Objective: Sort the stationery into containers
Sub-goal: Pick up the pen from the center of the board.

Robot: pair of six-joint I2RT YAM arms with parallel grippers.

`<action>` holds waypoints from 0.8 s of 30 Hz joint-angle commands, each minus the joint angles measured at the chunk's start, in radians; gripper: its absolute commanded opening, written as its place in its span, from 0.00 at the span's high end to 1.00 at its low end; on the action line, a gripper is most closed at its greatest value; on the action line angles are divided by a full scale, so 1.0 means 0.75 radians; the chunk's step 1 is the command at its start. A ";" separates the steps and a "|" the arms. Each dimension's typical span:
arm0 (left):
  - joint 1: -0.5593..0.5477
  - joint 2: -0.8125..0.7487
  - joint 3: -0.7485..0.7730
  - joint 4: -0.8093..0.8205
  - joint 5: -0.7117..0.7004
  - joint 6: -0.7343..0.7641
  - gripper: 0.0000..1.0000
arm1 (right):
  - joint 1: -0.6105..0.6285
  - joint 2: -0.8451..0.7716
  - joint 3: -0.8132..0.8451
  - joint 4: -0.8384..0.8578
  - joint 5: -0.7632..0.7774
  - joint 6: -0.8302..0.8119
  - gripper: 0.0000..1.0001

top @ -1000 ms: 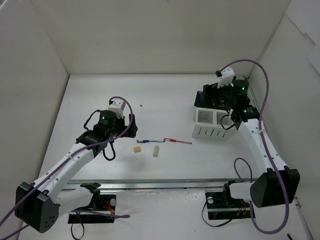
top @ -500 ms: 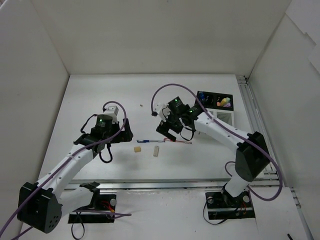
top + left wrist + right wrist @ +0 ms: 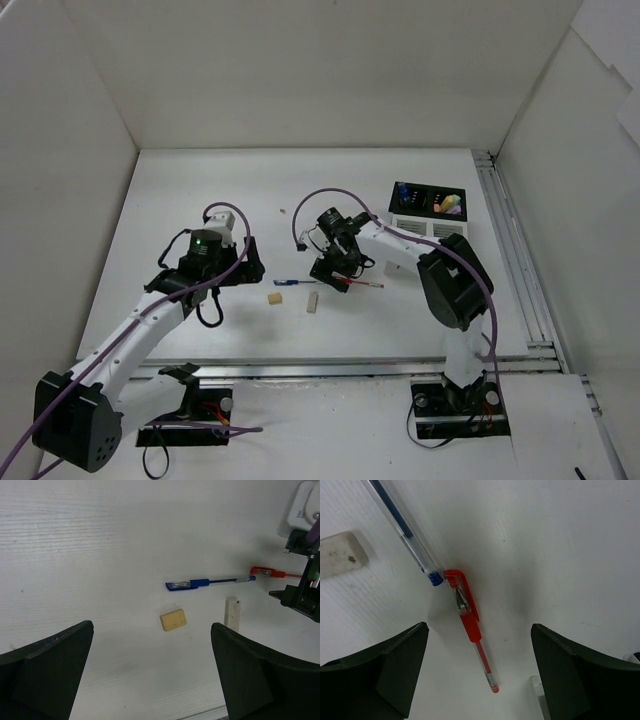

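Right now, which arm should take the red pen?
Right. The right gripper hangs directly over the red pen, jaws open on either side of it. The left gripper, also open, is behind and to the left of the square eraser, with the pen off at the edge of its view.

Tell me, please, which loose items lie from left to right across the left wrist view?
Square beige eraser, long pale eraser, red pen; the blue pen stretches above both erasers, so it is left out.
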 commanded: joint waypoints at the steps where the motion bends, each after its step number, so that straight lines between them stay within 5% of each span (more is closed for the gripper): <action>1: 0.020 -0.031 0.041 0.004 -0.028 0.026 0.00 | 0.005 0.040 0.081 -0.070 0.000 -0.022 0.20; 10: 0.044 -0.035 0.043 0.014 -0.042 0.038 0.00 | -0.016 0.101 0.097 -0.095 -0.071 -0.034 0.81; 17: 0.044 -0.004 0.084 0.000 -0.047 0.052 0.00 | -0.028 0.007 0.103 -0.086 -0.120 -0.041 1.00; 24: 0.056 0.002 0.117 -0.002 -0.042 0.068 0.00 | -0.040 -0.287 0.026 0.161 -0.002 0.076 1.00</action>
